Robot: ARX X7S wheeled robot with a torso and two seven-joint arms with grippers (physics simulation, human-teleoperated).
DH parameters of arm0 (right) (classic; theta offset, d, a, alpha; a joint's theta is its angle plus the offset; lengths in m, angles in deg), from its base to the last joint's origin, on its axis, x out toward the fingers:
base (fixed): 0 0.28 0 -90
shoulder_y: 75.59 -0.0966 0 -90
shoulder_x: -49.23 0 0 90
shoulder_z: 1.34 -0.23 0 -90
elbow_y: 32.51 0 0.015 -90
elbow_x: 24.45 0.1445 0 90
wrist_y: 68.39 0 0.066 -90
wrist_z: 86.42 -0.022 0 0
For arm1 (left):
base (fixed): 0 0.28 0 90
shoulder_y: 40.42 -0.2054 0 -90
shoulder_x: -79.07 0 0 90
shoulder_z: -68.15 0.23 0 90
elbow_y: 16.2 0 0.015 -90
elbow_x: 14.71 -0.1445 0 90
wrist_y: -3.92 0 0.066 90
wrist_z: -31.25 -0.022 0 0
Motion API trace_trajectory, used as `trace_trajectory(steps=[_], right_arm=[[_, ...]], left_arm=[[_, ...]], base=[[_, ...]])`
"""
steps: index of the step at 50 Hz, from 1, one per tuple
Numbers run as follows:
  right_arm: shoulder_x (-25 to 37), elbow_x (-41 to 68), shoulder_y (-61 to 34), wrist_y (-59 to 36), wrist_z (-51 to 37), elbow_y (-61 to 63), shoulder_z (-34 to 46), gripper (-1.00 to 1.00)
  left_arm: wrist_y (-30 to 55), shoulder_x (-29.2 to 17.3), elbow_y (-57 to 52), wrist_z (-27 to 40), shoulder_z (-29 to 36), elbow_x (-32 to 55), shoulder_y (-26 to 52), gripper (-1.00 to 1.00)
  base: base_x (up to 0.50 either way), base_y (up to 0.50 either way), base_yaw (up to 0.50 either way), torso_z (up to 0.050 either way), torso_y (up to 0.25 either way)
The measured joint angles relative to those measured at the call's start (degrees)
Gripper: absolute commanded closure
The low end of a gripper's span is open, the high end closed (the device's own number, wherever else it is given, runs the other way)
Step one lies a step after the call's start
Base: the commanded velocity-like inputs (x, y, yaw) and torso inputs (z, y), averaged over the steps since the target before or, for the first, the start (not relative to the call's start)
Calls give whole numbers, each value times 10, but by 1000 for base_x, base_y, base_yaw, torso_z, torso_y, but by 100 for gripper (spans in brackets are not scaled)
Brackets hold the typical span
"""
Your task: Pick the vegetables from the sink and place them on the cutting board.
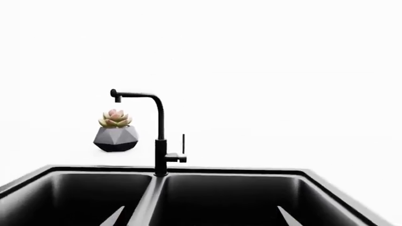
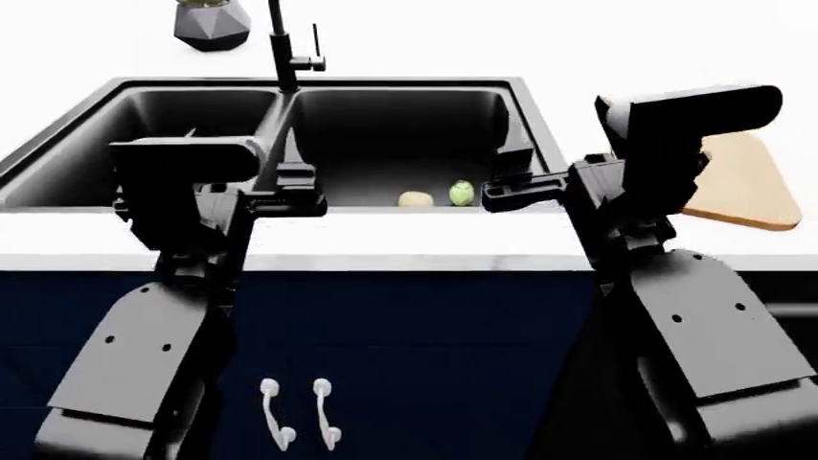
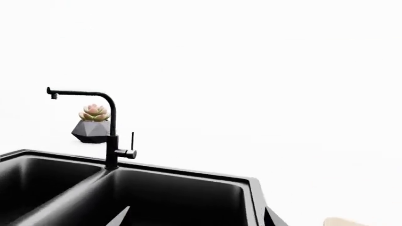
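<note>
My left gripper (image 2: 291, 163) and right gripper (image 2: 508, 161) both hang over the near edge of the sink (image 2: 537, 105), each above the right basin's front corners. In the head view I see them only from behind, dark against the black basin, so I cannot tell how the jaws of either stand. Each wrist view shows only pale finger tips (image 1: 114, 217) at its frame edge, which settles nothing; neither holds anything that I can see.

The potato (image 2: 416, 199) and cabbage (image 2: 462, 194) lie on the right basin's floor, just beside each other, near the front wall, between my two grippers. Neither shows in the wrist views; the basin floors are cut off there.

The board (image 2: 744, 182) lies on the counter right of the sink; my right arm hides its near-left part. The right wrist view catches only one corner of it (image 3: 342, 221).

The faucet (image 2: 289, 53) stands behind the divider, its spout cut off in the head view. The pot (image 2: 213, 24) with its plant is also cropped there.
</note>
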Motion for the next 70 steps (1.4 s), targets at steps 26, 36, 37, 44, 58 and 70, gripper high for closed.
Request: trace_trajectory(steps=[26, 36, 37, 44, 58, 70], right_arm=[[-8, 5, -215, -1, 18, -320, 3, -100], [-4, 12, -227, -8, 27, -338, 11, -100], [-4, 12, -228, -9, 27, -338, 12, -100], [1, 14, -236, -21, 30, -343, 21, -100], [10, 18, -259, -48, 38, -344, 43, -100], [63, 49, -271, -163, 83, -240, 98, -100]], left_arm=[[33, 24, 311, -15, 39, 28, 262, -100], [37, 20, 323, -21, 51, 42, 273, -100], [37, 19, 325, -21, 52, 43, 273, -100], [37, 17, 331, -21, 58, 49, 280, -100], [37, 8, 344, -19, 61, 60, 289, -100], [118, -38, 236, -42, 74, 100, 258, -100]], base=[[500, -29, 0, 26, 0], [500, -107, 0, 0, 0], [500, -102, 0, 0, 0], [500, -28, 0, 0, 2], [500, -5, 0, 0, 1], [500, 0, 0, 0, 1]])
